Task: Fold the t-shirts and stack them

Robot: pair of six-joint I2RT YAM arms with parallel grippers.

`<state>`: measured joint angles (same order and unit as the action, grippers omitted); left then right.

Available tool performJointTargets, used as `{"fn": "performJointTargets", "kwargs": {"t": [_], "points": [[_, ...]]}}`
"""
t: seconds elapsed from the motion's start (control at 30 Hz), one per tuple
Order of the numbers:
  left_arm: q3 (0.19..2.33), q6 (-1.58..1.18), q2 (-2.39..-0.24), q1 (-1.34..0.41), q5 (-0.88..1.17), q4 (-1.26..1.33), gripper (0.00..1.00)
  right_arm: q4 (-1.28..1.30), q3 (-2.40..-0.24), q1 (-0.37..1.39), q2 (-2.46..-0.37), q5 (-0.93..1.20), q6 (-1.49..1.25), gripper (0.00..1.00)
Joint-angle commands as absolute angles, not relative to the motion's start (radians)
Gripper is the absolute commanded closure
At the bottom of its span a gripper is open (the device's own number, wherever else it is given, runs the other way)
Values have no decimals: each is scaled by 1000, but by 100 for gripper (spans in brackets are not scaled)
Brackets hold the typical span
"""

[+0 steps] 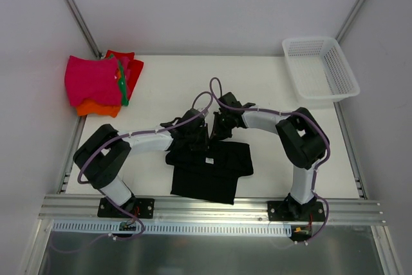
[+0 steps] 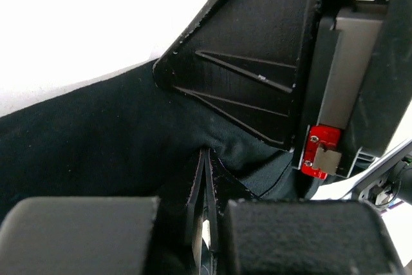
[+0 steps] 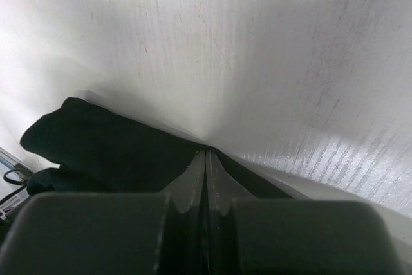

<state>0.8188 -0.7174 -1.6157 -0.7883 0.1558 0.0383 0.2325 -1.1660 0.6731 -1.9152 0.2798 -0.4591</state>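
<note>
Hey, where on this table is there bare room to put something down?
Most bare table lies far-centre, between the folded shirts and the basket. A smaller patch lies right of the black t-shirt. The middle is crowded with the left arm and right arm.

We see a robotics lab cell: white panel walls (image 1: pixel 212 4), aluminium framing (image 1: pixel 74 9), left arm (image 1: pixel 103 159) and right arm (image 1: pixel 302 136) bolted to a rail (image 1: pixel 212 207).

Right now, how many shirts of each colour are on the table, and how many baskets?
Black shirt: 1
Magenta shirt: 1
Orange shirt: 1
Red shirt: 1
Green shirt: 1, only an edge showing
White basket: 1
Total: 6
</note>
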Motion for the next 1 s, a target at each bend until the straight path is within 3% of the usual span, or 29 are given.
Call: {"fn": "performJointTargets", "kwargs": {"t": [0.0, 0.4, 0.67, 0.77, 0.97], "points": [[825, -710, -1585, -801, 155, 34, 100, 316, -1161, 667, -1976, 130, -407, 99], [603, -899, -1255, -1020, -29, -95, 100, 322, -1192, 655, -2016, 160, -408, 99], [514, -1135, -1244, -1278, -123, -106, 100, 325, -1195, 644, -2016, 167, -403, 99], [531, -1187, -1172, -1396, -248, -176, 100, 325, -1190, 641, -2011, 169, -403, 99], [650, -1105, -1049, -1417, -342, -297, 100, 325, -1190, 638, -2006, 170, -397, 100]]}}
